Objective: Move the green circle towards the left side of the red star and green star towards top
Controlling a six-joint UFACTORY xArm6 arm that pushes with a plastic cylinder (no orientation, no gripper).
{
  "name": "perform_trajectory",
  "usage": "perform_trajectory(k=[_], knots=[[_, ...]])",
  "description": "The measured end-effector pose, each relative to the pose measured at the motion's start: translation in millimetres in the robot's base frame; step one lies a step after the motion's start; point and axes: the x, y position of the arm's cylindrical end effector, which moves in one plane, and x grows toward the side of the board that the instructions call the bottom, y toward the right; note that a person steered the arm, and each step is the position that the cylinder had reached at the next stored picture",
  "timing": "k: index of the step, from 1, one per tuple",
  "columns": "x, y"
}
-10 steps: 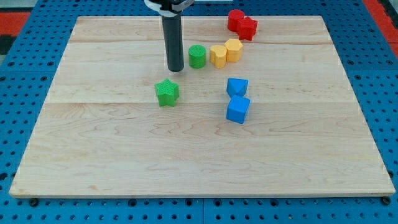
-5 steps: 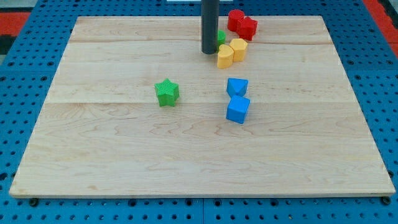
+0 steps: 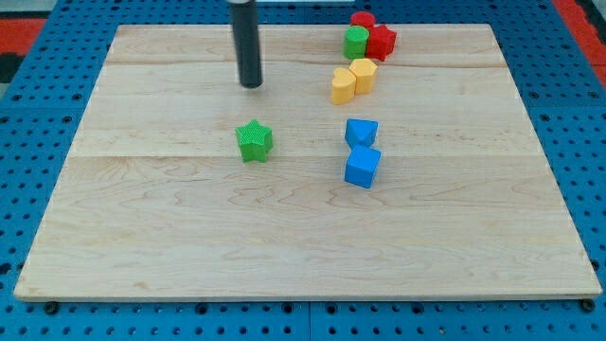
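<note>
Near the top of the pale wooden board [image 3: 189, 237], my tip [image 3: 251, 84] rests on bare wood, at about twelve o'clock from the green star-shaped block [image 3: 254, 141] and apart from it. I carry no jaws at all (only a straight dark rod), so there is nothing to open or close. The green circular block [image 3: 356, 41] sits at the board's top edge, touching the red star-shaped block [image 3: 381, 41] at that star's nine o'clock. A second red block [image 3: 363, 19], its shape unclear, peeks out at about twelve o'clock of the green circle. Two yellow blocks [image 3: 352, 79], touching each other, lie at six o'clock of the green circle. A blue triangular block and a blue cube, also touching, lie at three o'clock of the green star, well apart from it. Around the board is a blue perforated surface [image 3: 57, 104].
</note>
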Motion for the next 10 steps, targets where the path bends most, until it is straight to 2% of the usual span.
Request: perform_trajectory(k=[1,2,3,4,5,6,9,10], knots=[[40.4,11.0],[100.5,-12.3],[114.9,-40.6],[123.4,7.4],[195.6,-3.6],[161.1,36.0],[33.5,44.8],[68.8,57.1]])
